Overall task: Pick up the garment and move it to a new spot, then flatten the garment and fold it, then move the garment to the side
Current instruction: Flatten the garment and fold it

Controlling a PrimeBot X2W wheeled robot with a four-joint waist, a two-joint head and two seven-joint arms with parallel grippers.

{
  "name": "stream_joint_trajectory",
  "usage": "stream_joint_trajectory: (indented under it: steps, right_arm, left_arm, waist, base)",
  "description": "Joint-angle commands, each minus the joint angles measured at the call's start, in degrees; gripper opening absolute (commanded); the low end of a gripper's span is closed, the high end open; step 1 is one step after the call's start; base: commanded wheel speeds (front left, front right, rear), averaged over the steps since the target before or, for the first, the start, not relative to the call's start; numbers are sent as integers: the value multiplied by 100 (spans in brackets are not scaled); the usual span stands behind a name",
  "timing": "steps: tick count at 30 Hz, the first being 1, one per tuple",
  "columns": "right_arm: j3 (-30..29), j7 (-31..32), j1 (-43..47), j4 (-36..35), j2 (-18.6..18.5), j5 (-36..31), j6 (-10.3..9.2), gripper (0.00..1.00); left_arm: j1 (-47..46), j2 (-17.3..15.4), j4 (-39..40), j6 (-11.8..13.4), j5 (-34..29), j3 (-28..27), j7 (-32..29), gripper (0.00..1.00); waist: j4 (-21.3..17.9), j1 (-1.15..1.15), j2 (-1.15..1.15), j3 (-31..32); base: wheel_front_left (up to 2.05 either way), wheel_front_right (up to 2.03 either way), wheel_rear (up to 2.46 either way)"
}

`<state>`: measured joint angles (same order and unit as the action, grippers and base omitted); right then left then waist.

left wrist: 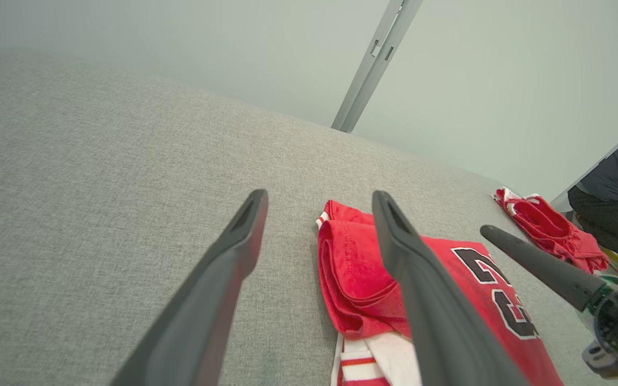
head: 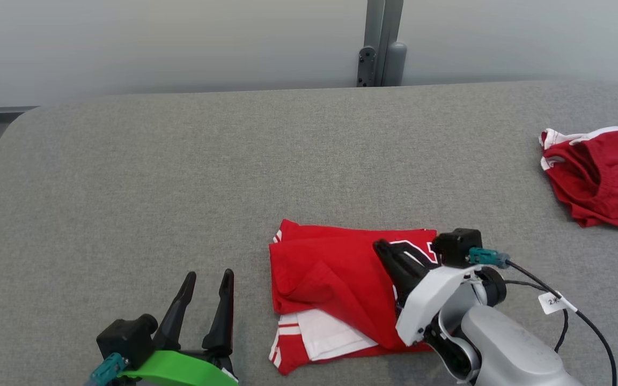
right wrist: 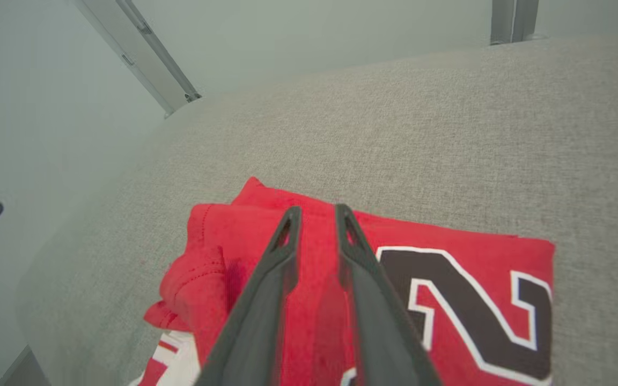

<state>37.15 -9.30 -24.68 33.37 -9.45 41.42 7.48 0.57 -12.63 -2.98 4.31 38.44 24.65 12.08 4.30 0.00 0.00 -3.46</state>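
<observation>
Head view: we have the red jersey [head: 330, 268] folded, side move pending; left gripper [head: 209, 274] wide, right gripper [head: 380, 247] narrow over it.

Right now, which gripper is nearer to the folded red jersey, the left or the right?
Right. The right gripper is over the folded red jersey, with its fingers above the cloth. The left gripper stands open off the jersey's left edge, apart from it, over the grey table.

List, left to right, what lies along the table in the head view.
Left gripper → folded red jersey → crumpled red garment at far right.
</observation>
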Motion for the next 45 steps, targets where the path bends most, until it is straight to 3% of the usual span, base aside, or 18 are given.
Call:
stream_joint_trajectory:
  steps: [1,7,19,23,29,34,35,36,37,38,45]
  right_arm:
    - [67,0,46,62,-72,-97,1,0]
    - [489,59,24,394,-146,-129,0,0]
    - [1593,9,41,580,343,311,0,0]
    - [1902,-101,3,510,331,465,0,0]
    - [1641,-484,-230,335,146,449,0,0]
    - [791,-593,-215,49,-80,26,0,1]
    - [474,-598,-157,-91,-91,-145,0,30]
    - [187,-588,-28,-210,-96,-318,1,47]
    - [-87,-588,124,-329,-102,-475,0,79]
    - [-376,-588,255,-457,-100,-658,0,100]
    - [-1950,-591,1215,-1344,156,-1698,0,100]
  left_arm:
    - [-42,-33,9,6,-1,7,-16,100]
    - [-117,-12,-21,20,12,13,3,100]
    - [-86,-42,-35,48,53,-34,50,100]
    - [-52,-49,-24,64,64,-42,65,100]
    - [25,-58,10,122,65,-98,108,100]
    - [-7,-102,6,149,11,-123,116,100]
    - [-41,-128,3,164,-16,-130,124,100]
    - [-79,-156,-6,183,-62,-141,133,100]
    - [-120,-183,-18,216,-127,-165,146,100]
    - [-151,-185,-30,249,-163,-190,165,100]
    - [-97,-212,-140,392,-413,-298,260,100]
  waist:
    - [52,0,0,-23]
    - [279,0,0,-51]
    - [618,0,0,-13]
    - [641,0,0,0]
    - [480,0,0,38]
    - [255,0,0,83]
    - [198,0,0,92]
    - [145,0,0,102]
    - [97,0,0,117]
    - [52,0,0,132]
    - [-232,0,0,293]
  base:
    - [0,0,0]
    - [0,0,0]
    - [0,0,0]
    - [0,0,0]
    - [0,0,0]
    - [0,0,0]
    - [0,0,0]
    - [0,0,0]
    - [0,0,0]
    - [0,0,0]
    - [0,0,0]
